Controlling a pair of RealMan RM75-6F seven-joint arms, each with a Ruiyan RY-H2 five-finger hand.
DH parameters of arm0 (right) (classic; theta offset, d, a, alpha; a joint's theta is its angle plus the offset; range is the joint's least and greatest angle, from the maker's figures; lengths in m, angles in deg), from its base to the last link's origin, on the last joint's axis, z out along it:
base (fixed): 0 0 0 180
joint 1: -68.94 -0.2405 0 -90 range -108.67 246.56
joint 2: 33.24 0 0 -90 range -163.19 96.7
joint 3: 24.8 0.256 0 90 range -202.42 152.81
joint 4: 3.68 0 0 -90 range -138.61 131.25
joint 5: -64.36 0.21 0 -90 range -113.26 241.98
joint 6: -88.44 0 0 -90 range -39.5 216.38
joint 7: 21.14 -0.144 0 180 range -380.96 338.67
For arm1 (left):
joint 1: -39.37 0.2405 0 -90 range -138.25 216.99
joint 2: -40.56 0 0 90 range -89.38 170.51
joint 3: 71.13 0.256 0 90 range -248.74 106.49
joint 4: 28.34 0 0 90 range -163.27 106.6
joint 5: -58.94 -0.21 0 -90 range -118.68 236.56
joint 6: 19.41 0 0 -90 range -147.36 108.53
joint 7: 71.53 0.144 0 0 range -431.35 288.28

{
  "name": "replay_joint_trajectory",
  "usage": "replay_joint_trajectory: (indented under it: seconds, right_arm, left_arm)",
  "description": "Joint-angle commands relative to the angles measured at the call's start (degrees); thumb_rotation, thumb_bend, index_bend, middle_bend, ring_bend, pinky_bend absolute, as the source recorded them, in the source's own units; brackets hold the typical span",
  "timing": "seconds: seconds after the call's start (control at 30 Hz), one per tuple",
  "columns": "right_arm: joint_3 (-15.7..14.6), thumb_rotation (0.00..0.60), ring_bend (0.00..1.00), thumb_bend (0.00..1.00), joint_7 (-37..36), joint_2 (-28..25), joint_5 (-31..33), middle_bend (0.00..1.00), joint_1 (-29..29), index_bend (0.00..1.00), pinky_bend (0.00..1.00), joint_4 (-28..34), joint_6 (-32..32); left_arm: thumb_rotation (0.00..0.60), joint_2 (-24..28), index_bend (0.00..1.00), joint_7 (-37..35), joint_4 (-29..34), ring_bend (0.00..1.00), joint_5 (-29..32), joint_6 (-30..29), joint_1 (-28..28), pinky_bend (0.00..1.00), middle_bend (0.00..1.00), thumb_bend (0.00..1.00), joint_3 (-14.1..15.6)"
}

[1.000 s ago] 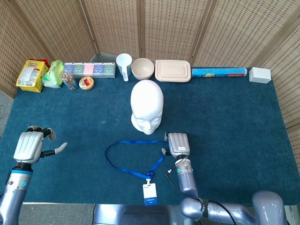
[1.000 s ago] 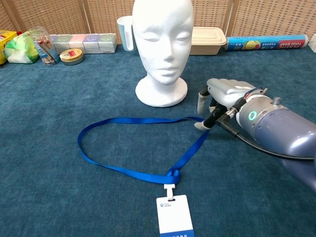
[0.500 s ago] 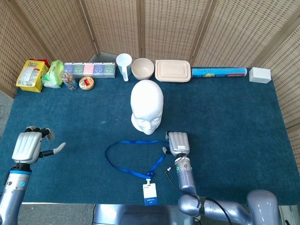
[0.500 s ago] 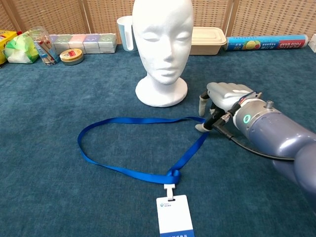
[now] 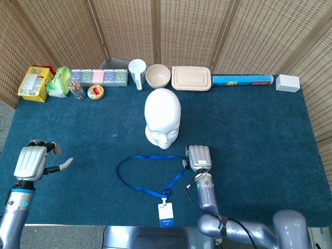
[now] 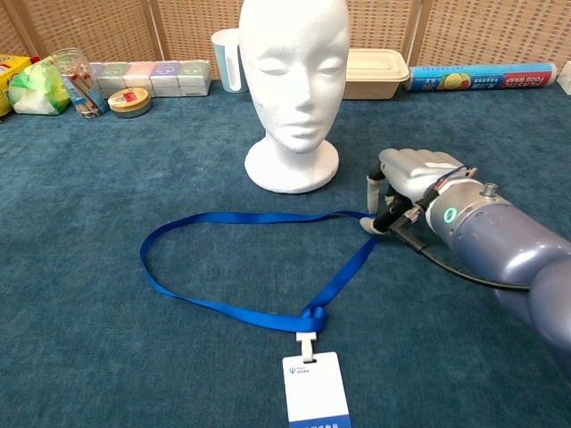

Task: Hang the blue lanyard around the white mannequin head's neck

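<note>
The white mannequin head (image 5: 162,118) (image 6: 295,82) stands upright mid-table, facing me. In front of it the blue lanyard (image 5: 136,176) (image 6: 234,308) lies flat in a loop, its white badge (image 5: 166,215) (image 6: 315,390) nearest me. My right hand (image 5: 198,158) (image 6: 406,183) is palm down at the loop's right bend, fingertips (image 6: 368,225) curled onto the strap there. Whether the strap is pinched is hidden. My left hand (image 5: 32,162) hovers far left, holding nothing, thumb out.
Along the back edge stand snack bags (image 5: 35,82), a row of small boxes (image 5: 98,77), a tin (image 5: 95,92), a white cup (image 5: 137,72), a bowl (image 5: 157,75), a lidded container (image 5: 191,78), a foil roll (image 5: 242,80) and a white box (image 5: 287,83).
My right hand has shifted slightly right and its fingers have drawn closer together at the lanyard's bend. The lanyard lies as before. The left hand has barely moved.
</note>
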Motion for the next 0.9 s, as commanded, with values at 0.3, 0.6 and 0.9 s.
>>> replay_joint_trajectory:
  seconds: [0.3, 0.6, 0.9]
  right_arm:
    - [-0.5, 0.493, 1.0, 0.43, -0.3, 0.2, 0.1, 0.84, -0.1, 0.51, 1.0, -1.7, -0.9]
    - [-0.6, 0.495, 1.0, 0.45, -0.9, 0.6, -0.4, 0.84, -0.3, 0.55, 1.0, -2.6, -1.2]
    - [-1.0, 0.495, 1.0, 0.47, -0.3, 0.9, -1.3, 0.84, -0.8, 0.59, 1.0, -3.2, -1.3]
  left_arm:
    - [0.19, -0.3, 0.56, -0.1, -0.2, 0.5, 0.2, 0.1, -0.1, 0.31, 0.58, 0.16, 0.1]
    - [0.191, -0.4, 0.56, -0.3, -0.4, 0.5, 0.2, -0.1, 0.0, 0.31, 0.58, 0.16, 0.1]
    - [0.191, -0.4, 0.56, -0.6, -0.7, 0.5, 0.3, -0.2, 0.0, 0.31, 0.58, 0.16, 0.2]
